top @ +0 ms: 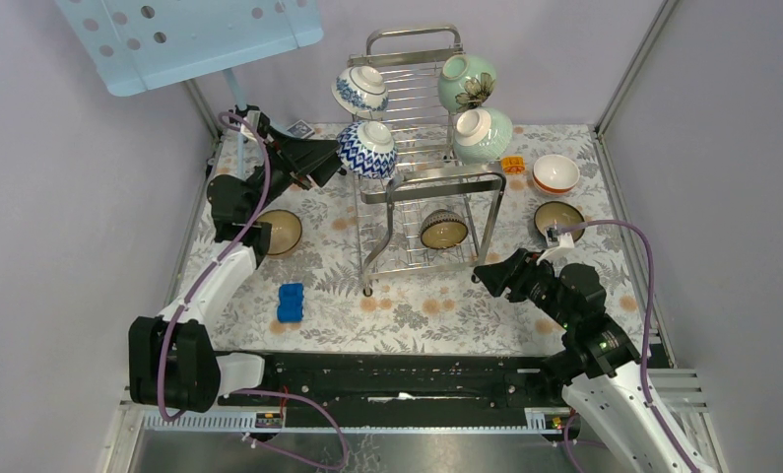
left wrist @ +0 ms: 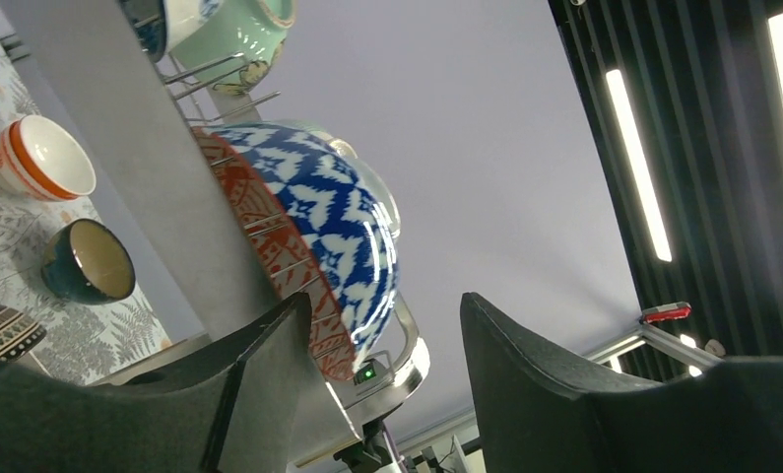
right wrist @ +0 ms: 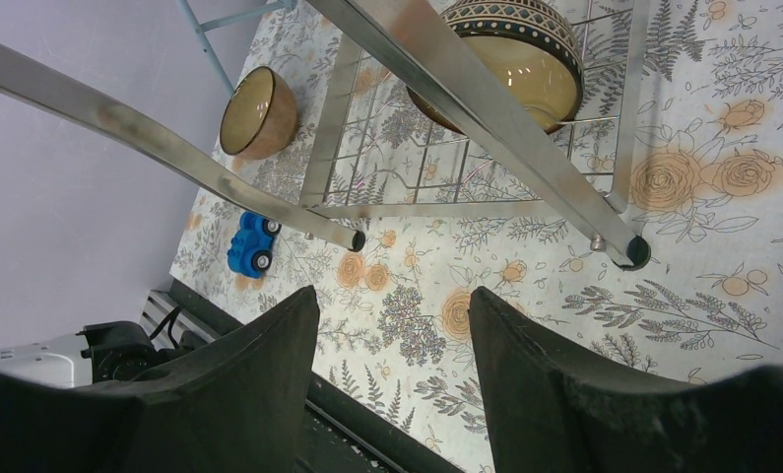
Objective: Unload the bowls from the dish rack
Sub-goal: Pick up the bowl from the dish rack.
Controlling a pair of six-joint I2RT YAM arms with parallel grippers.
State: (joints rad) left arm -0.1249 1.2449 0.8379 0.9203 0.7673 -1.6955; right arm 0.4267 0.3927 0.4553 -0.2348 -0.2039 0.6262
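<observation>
Parted tool (right wrist: 392, 301) faces the rack (right wrist: 481, 99) holding a patterned bowl (right wrist: 515, 69).

The dish rack (top: 436, 178) is shiny steel, the blue-and-white bowl (top: 367, 150) glossy ceramic, the tablecloth (top: 417, 315) matt.

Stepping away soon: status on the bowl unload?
Left gripper open at zigzag blue bowl rim, no grip yet. Right gripper open, empty, by dish rack. Five bowls seen racked. Frame tube close beside left finger.

1. top view: high behind the near edge, looking down on the whole floral-patterned table (top: 417, 315).
2. left wrist: tilted upward, close under the blue-and-white zigzag ceramic bowl (left wrist: 348, 227), shared with top (top: 367, 150).
3. right wrist: angled down, near the shiny steel wire rack's (right wrist: 466, 94) foot, also in top (top: 407, 99).
</observation>
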